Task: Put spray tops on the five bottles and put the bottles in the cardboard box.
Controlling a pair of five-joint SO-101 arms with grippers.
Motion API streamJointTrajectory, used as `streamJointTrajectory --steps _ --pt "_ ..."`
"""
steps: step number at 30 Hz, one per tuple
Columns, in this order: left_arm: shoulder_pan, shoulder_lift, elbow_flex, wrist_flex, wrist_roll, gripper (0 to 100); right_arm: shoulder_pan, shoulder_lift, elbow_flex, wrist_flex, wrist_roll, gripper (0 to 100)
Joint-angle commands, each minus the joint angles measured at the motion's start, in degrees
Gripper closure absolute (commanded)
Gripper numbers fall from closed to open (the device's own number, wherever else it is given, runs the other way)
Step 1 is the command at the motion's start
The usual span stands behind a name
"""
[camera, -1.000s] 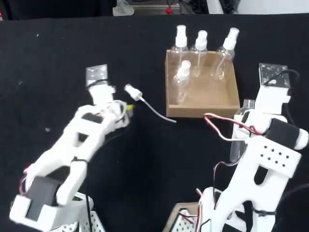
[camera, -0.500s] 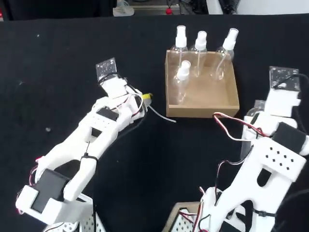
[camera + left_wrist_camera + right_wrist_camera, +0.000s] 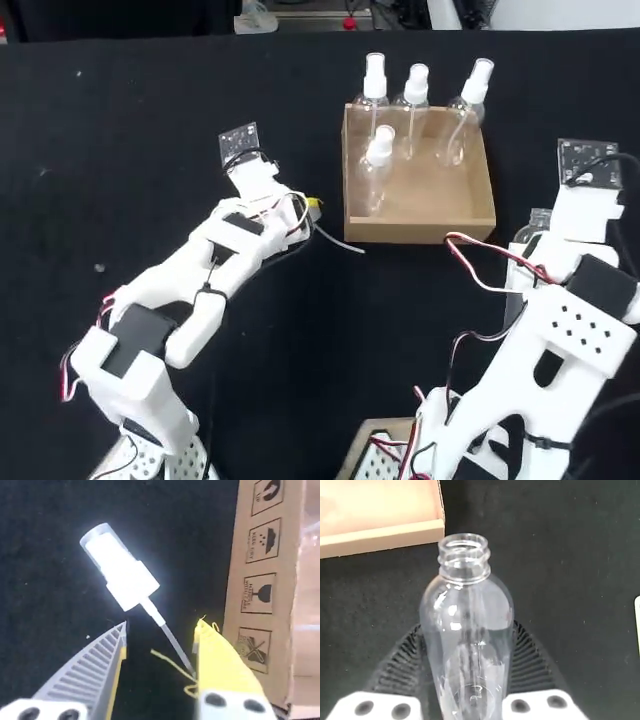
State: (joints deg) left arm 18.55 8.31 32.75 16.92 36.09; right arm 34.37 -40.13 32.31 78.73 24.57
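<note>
My left gripper point(image 3: 161, 626), spread, straddles the spray top point(image 3: 122, 575)'s tube just beside the cardboard box point(image 3: 255, 580)'s outer wall. My right gripper point(image 3: 467, 645) pinches the uncapped bottle point(image 3: 465, 600) near the box's corner. Four capped bottles point(image 3: 413, 110) stand inside.

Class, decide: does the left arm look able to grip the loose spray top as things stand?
Probably yes. The left gripper is open, its fingers either side of the tube of the spray top, with nothing between them; the box stands off to one side.
</note>
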Motion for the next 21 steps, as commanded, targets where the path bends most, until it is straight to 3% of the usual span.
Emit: streamJointTrajectory --steps 1,5,9,13,18,21 --pt "-0.92 -0.18 -3.38 0.18 0.18 79 1.14 -1.54 -0.57 -1.49 0.44 98.7" --pt "-0.75 -0.18 -4.00 4.66 0.18 82 1.14 -1.54 -0.66 -1.67 0.44 98.7" --pt "-1.01 -0.18 -4.00 7.03 0.09 97 1.14 -1.54 -0.66 -1.49 0.44 98.7" --pt "-1.19 -0.70 -4.00 14.77 0.09 94 1.23 -1.54 -0.66 -1.49 0.44 98.7" --pt "-8.84 -2.37 -6.90 28.66 -0.79 97 1.23 -1.54 -0.66 -1.41 0.09 98.7" --pt "-15.96 -5.01 -10.68 38.86 -8.70 97 1.23 -2.15 -0.66 -0.44 -0.09 98.7"
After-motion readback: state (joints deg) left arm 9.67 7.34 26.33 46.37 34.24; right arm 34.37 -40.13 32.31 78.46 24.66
